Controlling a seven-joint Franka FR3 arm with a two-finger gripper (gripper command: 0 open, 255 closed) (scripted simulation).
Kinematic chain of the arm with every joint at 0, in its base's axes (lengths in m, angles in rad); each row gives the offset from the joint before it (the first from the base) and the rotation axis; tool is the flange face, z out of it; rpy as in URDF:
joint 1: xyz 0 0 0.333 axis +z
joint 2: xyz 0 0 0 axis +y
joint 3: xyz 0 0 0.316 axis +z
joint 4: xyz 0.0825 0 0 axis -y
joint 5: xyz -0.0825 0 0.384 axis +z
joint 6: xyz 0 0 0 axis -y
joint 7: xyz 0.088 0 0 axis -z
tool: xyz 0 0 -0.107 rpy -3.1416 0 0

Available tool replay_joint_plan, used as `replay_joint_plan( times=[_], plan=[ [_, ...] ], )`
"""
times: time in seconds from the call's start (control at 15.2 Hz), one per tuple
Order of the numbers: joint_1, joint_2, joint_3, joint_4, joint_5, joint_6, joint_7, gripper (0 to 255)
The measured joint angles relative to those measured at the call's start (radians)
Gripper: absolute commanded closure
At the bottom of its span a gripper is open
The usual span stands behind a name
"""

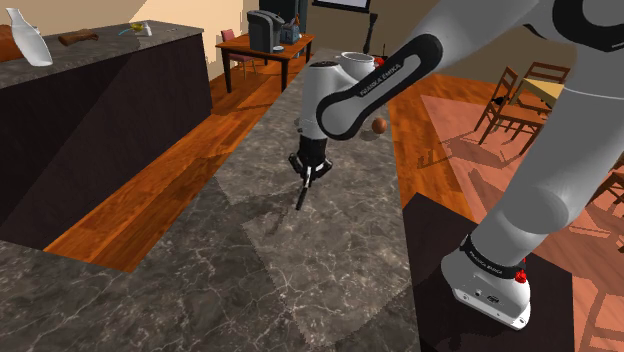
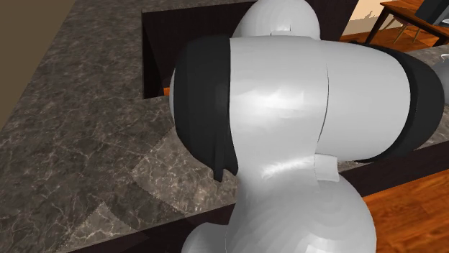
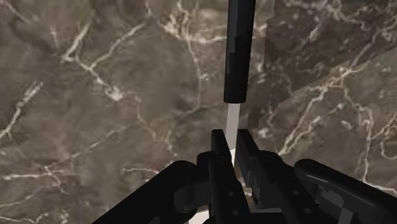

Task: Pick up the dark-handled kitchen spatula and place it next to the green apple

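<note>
Dark marble counter (image 1: 250, 260) is spreading wide below, the white arm (image 1: 345, 95) is reaching out over it, and the black gripper (image 1: 311, 171) is pinching the spatula (image 1: 303, 192) by its pale end, dark handle hanging down toward the stone

Dark veined stone surface (image 1: 300, 270), running long and away from the stand.

The surface (image 3: 95, 95) is brown-black marble with pale veins, crossed by a lighter slanted band. On the shoulder view's left it wraps round a gap where the wooden floor (image 1: 150, 200) shows. Toward its far end a small brown round thing (image 1: 379, 125) sits on it, and further off a white bowl-like vessel (image 1: 352, 57).
</note>
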Motion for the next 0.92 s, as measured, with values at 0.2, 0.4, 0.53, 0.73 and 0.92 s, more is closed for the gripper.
replay_joint_plan(
  times=[0.2,0.4,0.53,0.73,0.92],
  plan=[
    [-0.003,-0.026,0.005,0.009,0.017,-0.033,-0.009,255],
    [-0.007,-0.061,0.010,0.020,0.038,-0.075,-0.022,255],
    [-0.010,-0.079,0.011,0.029,0.049,-0.100,-0.030,255],
    [-0.012,-0.113,0.014,0.040,0.068,-0.141,-0.040,255],
    [-0.013,-0.137,0.015,0.057,0.081,-0.181,-0.046,255]
  ],
)
